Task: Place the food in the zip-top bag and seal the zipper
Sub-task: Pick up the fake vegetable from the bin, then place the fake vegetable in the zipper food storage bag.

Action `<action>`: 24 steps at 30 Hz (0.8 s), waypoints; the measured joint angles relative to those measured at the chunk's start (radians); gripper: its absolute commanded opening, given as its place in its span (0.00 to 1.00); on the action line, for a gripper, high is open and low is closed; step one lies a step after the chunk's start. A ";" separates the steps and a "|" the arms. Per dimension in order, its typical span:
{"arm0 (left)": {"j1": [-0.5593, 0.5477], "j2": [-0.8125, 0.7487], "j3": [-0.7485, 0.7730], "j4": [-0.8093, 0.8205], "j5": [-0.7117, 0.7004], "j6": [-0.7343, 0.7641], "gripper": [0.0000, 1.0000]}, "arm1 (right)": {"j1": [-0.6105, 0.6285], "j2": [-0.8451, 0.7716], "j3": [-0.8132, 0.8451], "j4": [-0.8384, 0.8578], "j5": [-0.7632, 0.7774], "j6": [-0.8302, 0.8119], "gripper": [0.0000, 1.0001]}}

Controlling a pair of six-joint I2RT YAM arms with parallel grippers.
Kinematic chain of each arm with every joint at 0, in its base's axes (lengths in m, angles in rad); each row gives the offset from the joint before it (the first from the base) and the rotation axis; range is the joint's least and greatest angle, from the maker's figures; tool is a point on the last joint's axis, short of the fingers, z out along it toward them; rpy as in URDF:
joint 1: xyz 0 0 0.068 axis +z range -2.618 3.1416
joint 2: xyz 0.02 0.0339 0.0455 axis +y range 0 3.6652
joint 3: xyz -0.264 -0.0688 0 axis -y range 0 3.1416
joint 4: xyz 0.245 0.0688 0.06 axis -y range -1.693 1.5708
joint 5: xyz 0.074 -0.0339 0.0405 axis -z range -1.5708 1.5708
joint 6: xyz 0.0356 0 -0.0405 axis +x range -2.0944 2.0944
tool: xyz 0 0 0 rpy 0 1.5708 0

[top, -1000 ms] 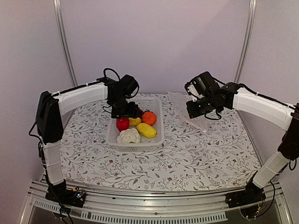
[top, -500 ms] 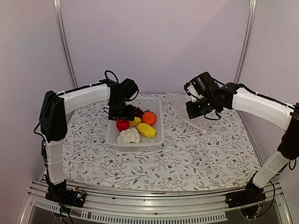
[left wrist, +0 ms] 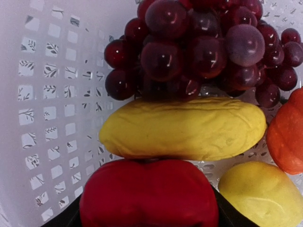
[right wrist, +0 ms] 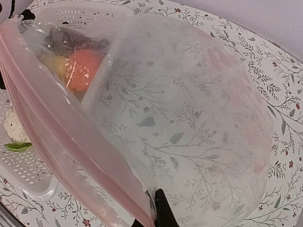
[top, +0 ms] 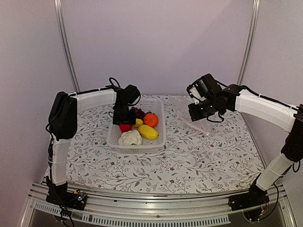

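Inside one basket (left wrist: pixel 47 94), two yellow pieces (left wrist: pixel 182 128)

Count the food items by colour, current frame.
Purple grape bunch: 1
Red pepper: 1
Orange round fruit: 1
Yellow oblong pieces: 2
White cauliflower: 1
Total: 6, all in the white basket.

Basket walls (top: pixel 137 147) hem the packed food (top: pixel 147 132) — near table (top: pixel 189 163) open.
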 measured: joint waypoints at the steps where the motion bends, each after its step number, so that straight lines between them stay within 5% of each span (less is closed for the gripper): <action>1: 0.000 0.002 0.005 0.000 0.001 0.003 0.59 | 0.000 0.000 -0.001 0.000 0.000 0.003 0.00; 15: -0.003 -0.171 0.045 0.002 0.055 0.020 0.44 | 0.000 0.000 -0.002 -0.001 0.000 0.011 0.00; 24: -0.061 -0.441 -0.027 0.336 0.266 0.071 0.37 | 0.000 0.059 0.071 -0.009 -0.033 0.010 0.00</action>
